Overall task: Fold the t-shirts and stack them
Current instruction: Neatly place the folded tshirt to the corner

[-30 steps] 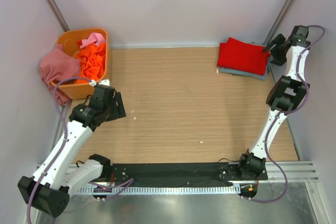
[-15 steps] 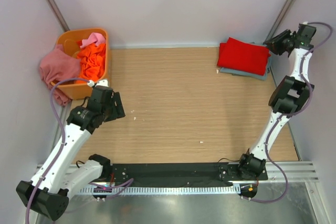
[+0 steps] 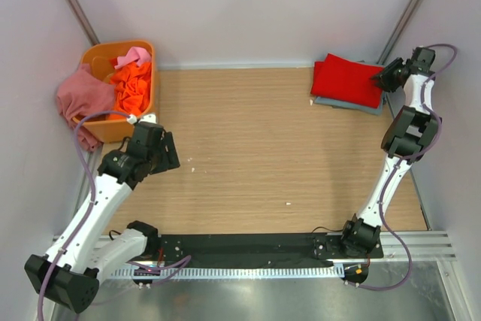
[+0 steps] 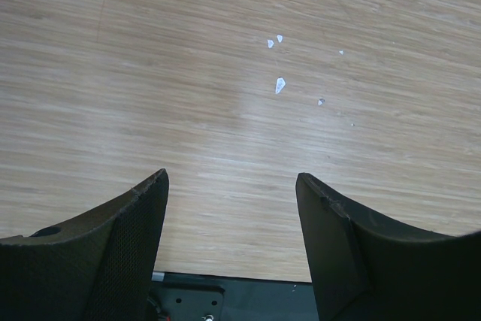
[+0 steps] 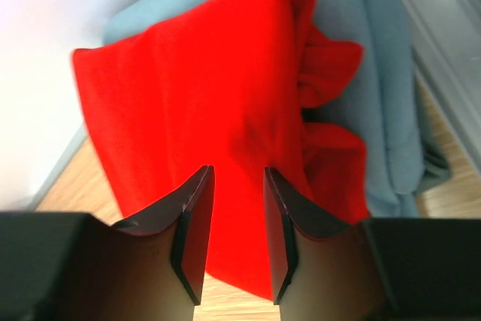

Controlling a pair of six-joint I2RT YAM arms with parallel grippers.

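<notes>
A folded bright red t-shirt (image 3: 348, 80) lies on a folded grey-blue t-shirt (image 3: 355, 105) at the table's far right. My right gripper (image 3: 381, 79) is open at the stack's right edge. In the right wrist view its fingertips (image 5: 239, 174) hover just over the red shirt (image 5: 203, 95), with the grey-blue shirt (image 5: 376, 73) showing beyond; nothing is held. My left gripper (image 3: 167, 157) is open and empty over bare wood at the left, which also shows in the left wrist view (image 4: 231, 178). Orange (image 3: 131, 84), pink (image 3: 135, 56) and dusty rose (image 3: 79, 99) shirts lie crumpled in and over the tub.
The orange plastic tub (image 3: 96, 56) stands at the far left corner, the dusty rose shirt draped over its left rim. Grey walls close in the back and sides. A black base plate (image 3: 248, 246) runs along the near edge. Small white flecks (image 4: 279, 84) lie on the wood.
My right gripper rose and swung right off the stack, then came back down to the red shirt's right edge. The left arm shifted slightly and returned.
</notes>
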